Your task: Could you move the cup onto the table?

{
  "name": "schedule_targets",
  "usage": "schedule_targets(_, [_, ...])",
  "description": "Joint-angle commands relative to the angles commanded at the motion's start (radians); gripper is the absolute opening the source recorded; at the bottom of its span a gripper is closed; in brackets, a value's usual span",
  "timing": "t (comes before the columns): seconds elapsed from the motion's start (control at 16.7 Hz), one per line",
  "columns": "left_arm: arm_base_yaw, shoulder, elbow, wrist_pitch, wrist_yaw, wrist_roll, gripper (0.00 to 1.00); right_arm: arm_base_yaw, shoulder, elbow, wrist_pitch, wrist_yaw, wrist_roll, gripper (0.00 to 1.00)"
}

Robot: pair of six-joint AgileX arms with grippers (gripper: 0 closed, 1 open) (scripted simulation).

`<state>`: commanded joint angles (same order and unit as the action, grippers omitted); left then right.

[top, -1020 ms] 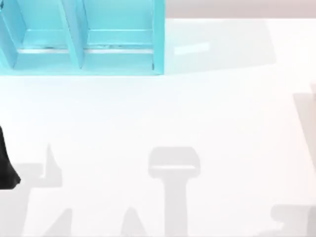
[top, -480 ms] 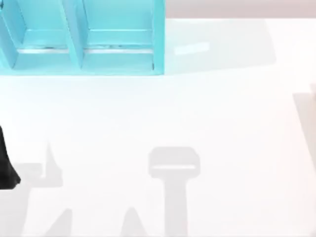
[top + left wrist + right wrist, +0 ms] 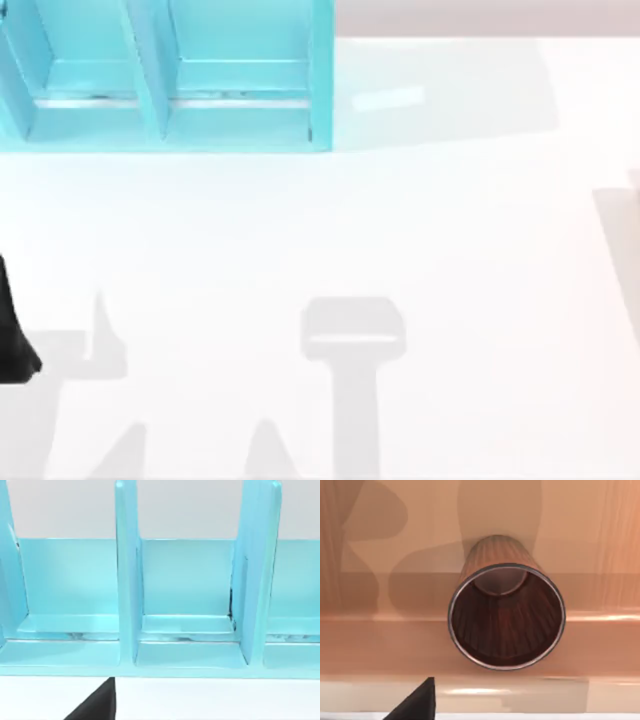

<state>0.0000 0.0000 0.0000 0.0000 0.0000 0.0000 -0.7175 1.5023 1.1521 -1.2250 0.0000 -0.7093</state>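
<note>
Shelf unit stands on the table at its far left; the cup lies mouth-first directly ahead of the right claw, on a wooden ledge

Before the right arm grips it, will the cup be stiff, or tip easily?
The cup looks rigid: its rim keeps a clean round shape. It seems taller than wide, so a sideways push could tip it. Its ribbed wall may still slip between the fingers, so a firm grip seems wise.
</note>
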Motion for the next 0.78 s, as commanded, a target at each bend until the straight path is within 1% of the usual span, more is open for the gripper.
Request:
schedule_targets(0.42, [0.000,0.000,0.000,0.000,0.000,0.000,1.00,0.008,0.077,-0.194,0.278,0.000,0.009,1.00])
schedule_targets(0.54, [0.000,0.000,0.000,0.000,0.000,0.000,1.00,0.006,0.090,-0.226,0.317,0.000,0.007,1.00])
schedule_targets(0.78, [0.000,0.000,0.000,0.000,0.000,0.000,1.00,0.005,0.092,-0.229,0.321,0.000,0.007,1.00])
